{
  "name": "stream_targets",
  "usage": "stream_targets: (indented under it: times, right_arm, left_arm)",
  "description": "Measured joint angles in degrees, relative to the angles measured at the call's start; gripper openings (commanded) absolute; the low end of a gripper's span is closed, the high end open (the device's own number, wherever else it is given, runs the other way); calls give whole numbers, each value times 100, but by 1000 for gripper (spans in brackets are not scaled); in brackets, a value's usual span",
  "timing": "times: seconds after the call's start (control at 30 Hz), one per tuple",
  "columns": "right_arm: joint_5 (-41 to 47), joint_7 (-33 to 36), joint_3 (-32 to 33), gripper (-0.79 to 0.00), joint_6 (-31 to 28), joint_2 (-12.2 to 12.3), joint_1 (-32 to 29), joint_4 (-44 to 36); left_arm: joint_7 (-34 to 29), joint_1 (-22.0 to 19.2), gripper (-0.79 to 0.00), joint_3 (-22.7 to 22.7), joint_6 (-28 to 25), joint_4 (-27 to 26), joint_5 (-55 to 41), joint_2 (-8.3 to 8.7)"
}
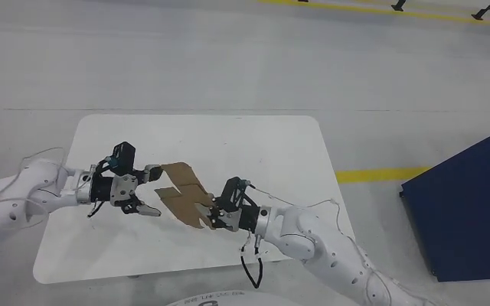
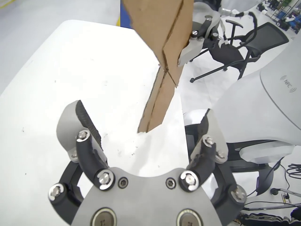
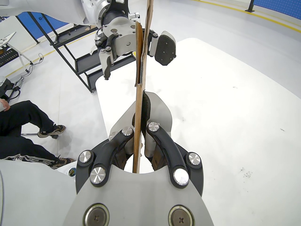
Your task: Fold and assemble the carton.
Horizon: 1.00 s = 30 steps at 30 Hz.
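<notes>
A flattened brown carton point(image 1: 184, 195) hangs over the front middle of the white table point(image 1: 268, 145). My right gripper point(image 1: 208, 213) is shut on its right end. In the right wrist view the carton point(image 3: 139, 88) is edge-on, pinched between the pads of my right gripper point(image 3: 140, 109). My left gripper point(image 1: 155, 192) is open just left of the carton's other end. From the left wrist, the carton point(image 2: 160, 24) stands ahead of my left gripper point(image 2: 142, 112), and neither finger touches it. The right wrist view has the left gripper point(image 3: 136, 68) with its fingers either side of the carton's far edge.
A dark blue panel point(image 1: 459, 206) stands on the floor right of the table, beside a yellow floor line point(image 1: 375, 174). An office chair point(image 2: 247, 48) sits beyond the table's near edge. A black metal rack point(image 3: 77, 57) stands off the table's left side.
</notes>
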Motion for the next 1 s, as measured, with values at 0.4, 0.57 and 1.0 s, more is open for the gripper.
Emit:
stream_targets:
  times: [0.4, 0.57, 1.0]
  right_arm:
    - [-189, 365, -25, -785, -122, -17, -71, -125]
    - [-173, 479, -156, -785, -71, -67, 75, -76]
    - [-185, 554, -273, -785, 38, -146, 194, -19]
  left_arm:
    - [-275, 151, -219, -12, -113, -271, 261, -127]
    - [-472, 7, -406, 128, -112, -236, 93, -170]
    - [-527, -232, -785, 382, -113, -280, 116, -177]
